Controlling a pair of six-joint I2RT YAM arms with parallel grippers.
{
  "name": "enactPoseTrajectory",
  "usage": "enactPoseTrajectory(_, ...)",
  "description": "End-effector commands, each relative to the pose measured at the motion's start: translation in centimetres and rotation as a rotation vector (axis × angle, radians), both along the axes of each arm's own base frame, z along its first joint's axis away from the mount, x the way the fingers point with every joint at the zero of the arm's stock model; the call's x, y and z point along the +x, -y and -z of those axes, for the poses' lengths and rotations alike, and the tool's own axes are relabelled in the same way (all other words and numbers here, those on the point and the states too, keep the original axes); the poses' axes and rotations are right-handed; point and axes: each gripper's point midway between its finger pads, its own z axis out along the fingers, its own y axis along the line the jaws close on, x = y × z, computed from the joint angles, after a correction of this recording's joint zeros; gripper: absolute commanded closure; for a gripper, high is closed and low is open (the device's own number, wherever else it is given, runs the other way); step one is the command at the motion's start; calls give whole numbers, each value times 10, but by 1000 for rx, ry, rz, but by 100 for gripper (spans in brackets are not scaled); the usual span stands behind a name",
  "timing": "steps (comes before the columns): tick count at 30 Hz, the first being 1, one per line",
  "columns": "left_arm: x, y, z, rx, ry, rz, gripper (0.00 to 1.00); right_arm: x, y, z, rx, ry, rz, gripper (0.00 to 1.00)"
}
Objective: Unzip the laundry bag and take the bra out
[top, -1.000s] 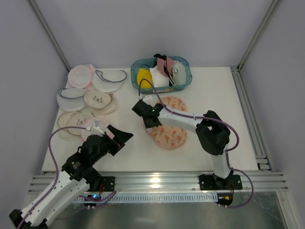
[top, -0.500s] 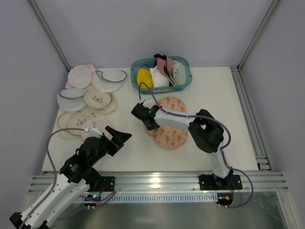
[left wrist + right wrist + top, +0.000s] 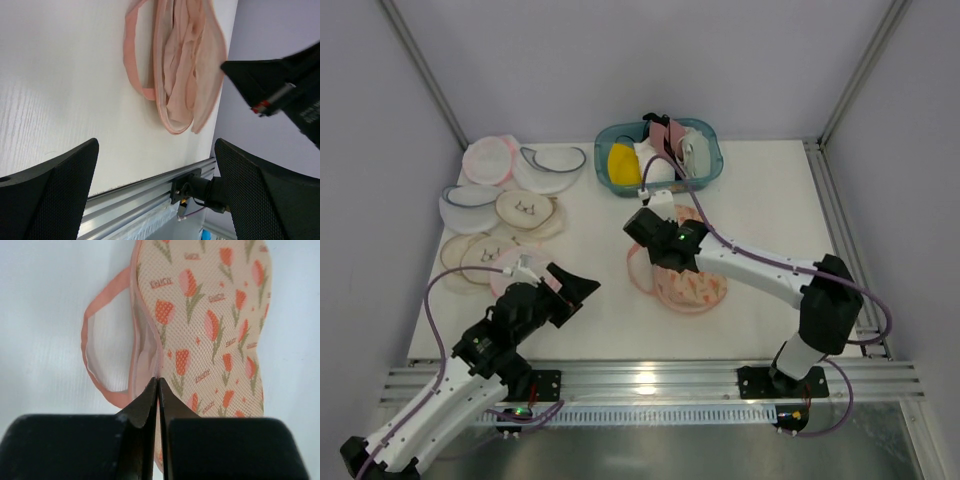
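- Right hand (image 3: 158, 382) is pinched tight on the tulip-print laundry bag (image 3: 210, 315), at its pink zipper edge.
- Left hand (image 3: 572, 290) gapes wide above the counter (image 3: 760, 200), well apart.

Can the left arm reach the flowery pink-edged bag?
Probably yes. The left arm, jaws open, faces the cream tulip-print mesh laundry bag across the white table with nothing between; only the right arm, jaws pinching the bag's edge, is nearby.
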Motion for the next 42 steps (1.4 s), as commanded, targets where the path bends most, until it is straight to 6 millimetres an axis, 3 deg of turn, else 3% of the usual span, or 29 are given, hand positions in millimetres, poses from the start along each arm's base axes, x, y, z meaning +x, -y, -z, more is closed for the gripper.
enactPoseTrajectory(1,7,10,-6,-29,10,17,0,0,21,-30,16,94,60,96)
enactPoseTrajectory(5,12,18,-7,-40,5,32,1,-2,57,-45,-26,145,143,96)
enactPoseTrajectory(8,15,25,-7,-46,-3,48,1,0,112,-50,-110,176,313,96)
enactPoseTrajectory(10,19,28,-9,-40,-5,51,1,2,165,-53,-162,209,499,96)
enactPoseTrajectory(13,20,36,-9,-38,-15,88,0,-4,227,-57,-160,239,716,96)
enactPoseTrajectory(17,24,44,-13,-32,-16,117,1,-5,267,-57,-129,276,821,96)
enactPoseTrajectory(18,25,46,-14,-28,-10,124,0,-6,274,-57,-138,272,837,81)
enactPoseTrajectory(19,26,48,-15,-28,-10,131,0,-5,280,-58,-147,273,855,57)
enactPoseTrajectory(20,28,50,-14,-23,-13,137,1,-4,283,-61,-158,274,852,40)
enactPoseTrajectory(23,32,57,-13,-27,-8,157,1,9,265,-63,-88,263,729,30)
enactPoseTrajectory(28,34,68,-10,-34,-19,201,1,14,220,-68,145,288,443,29)
enactPoseTrajectory(29,34,68,-9,-34,-23,202,1,19,195,-71,240,285,331,29)
enactPoseTrajectory(30,34,69,-7,-32,-28,203,1,19,185,-70,272,271,284,29)
enactPoseTrajectory(36,32,66,-9,-38,-20,196,0,25,106,-26,519,85,21,29)
enactPoseTrajectory(38,31,64,-7,-36,-21,193,1,33,91,2,577,21,-16,29)
enactPoseTrajectory(40,28,61,-6,-34,-24,189,1,33,79,20,655,-50,-58,29)
enactPoseTrajectory(41,27,60,-5,-31,-24,185,1,44,72,18,702,-20,-85,29)
enactPoseTrajectory(42,27,58,-5,-29,-21,178,1,45,70,35,716,-65,-86,29)
